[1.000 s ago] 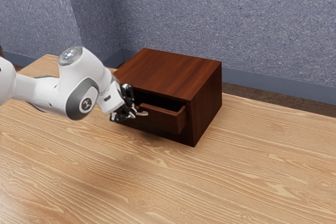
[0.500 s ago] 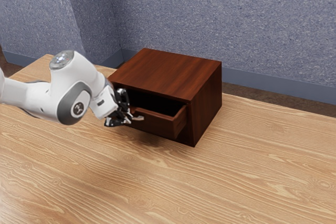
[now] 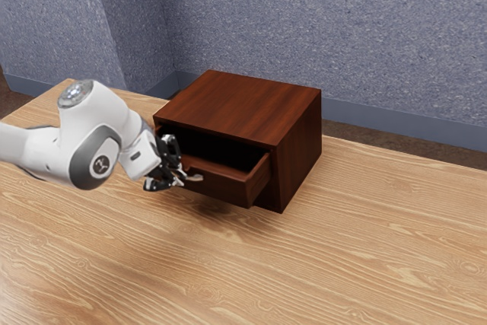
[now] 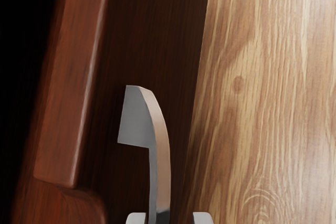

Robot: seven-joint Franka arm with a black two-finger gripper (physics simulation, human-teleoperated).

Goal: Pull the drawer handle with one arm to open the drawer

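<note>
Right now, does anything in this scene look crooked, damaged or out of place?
Nothing stands out. The cabinet sits flat on the table, its drawer is partly out and looks straight, and the gripper is at the handle. No damage or spill is visible.

table (image 3: 365, 264): light wood grain is seen | wall (image 3: 342, 20): speckled blue-grey | baseboard (image 3: 396, 119): dark strip is noted below wall
</note>
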